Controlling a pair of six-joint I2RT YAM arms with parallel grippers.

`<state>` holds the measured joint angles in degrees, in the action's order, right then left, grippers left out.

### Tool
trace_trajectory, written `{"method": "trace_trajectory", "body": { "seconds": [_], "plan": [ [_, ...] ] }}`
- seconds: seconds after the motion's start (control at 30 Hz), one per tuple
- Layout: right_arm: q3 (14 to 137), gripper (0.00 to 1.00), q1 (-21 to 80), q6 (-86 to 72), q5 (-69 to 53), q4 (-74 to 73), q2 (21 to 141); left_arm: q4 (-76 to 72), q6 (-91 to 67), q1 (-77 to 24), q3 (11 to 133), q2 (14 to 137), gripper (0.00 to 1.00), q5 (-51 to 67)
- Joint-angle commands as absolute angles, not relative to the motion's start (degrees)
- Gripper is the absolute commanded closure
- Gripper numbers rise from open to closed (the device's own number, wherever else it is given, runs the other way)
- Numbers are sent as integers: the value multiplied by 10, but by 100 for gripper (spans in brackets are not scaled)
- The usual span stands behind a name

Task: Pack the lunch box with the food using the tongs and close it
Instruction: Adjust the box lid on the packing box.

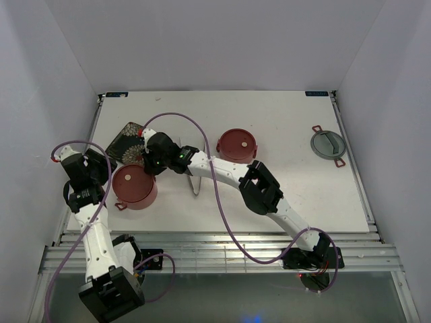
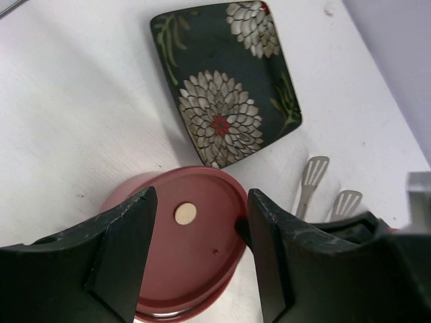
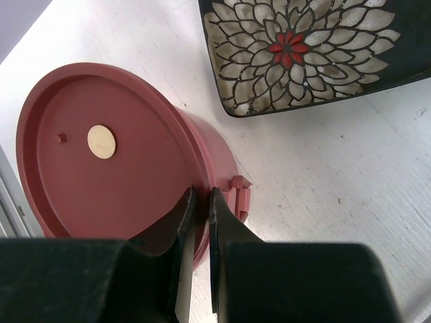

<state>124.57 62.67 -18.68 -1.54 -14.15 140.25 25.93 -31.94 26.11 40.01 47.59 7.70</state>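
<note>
Spread wide, the left gripper (image 2: 202,202) hangs released over the near tier (image 1: 135,187) of the lunch box, its two black fingers (image 2: 124,249) apart above the flat dark-red lid (image 2: 202,269) and holding nothing. That tier sits closed at the near left of the table (image 1: 283,114), and its lid bears a small cream spot (image 3: 102,142).

From the right, the right gripper (image 3: 202,195) reaches across to the same tier. Its jaws are pressed almost together, with only a thin slit between them, right at the lid's rim and beside the small side handle (image 3: 241,192). Whether they actually pinch the rim cannot be told.

Just beyond this tier, to the far left, lies the dark square floral plate (image 2: 222,81). The silver tongs (image 1: 196,185) lie on the table just right of the near tier, partly under the right arm. In the left wrist view their two flat tips show near the plate's corner. No gripper touches them.

The far tier (image 1: 237,145), also lidded, stands farther back and to the right, well apart from the first. A grey round lid with red side tabs (image 1: 328,144) rests alone at the far right of the table.
</note>
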Motion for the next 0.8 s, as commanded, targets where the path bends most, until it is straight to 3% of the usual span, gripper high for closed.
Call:
{"method": "trace_trajectory", "body": {
  "seconds": [0.0, 0.3, 0.47, 0.63, 0.77],
  "plan": [
    [1234, 92, 625, -171, -2, -121, 1391, 271, -323, 261, 400, 449, 33, 109],
    [1231, 91, 623, -174, -20, -138, 1400, 274, -341, 261, 420, 457, 33, 178],
    [1232, 71, 623, -168, -24, -141, 1398, 250, -346, 261, 405, 475, 33, 162],
    [1227, 62, 621, -163, -26, -141, 1387, 236, -344, 261, 394, 503, 33, 148],
    [1222, 61, 617, -159, -28, -141, 1378, 218, -347, 262, 377, 519, 33, 143]
  ]
}}
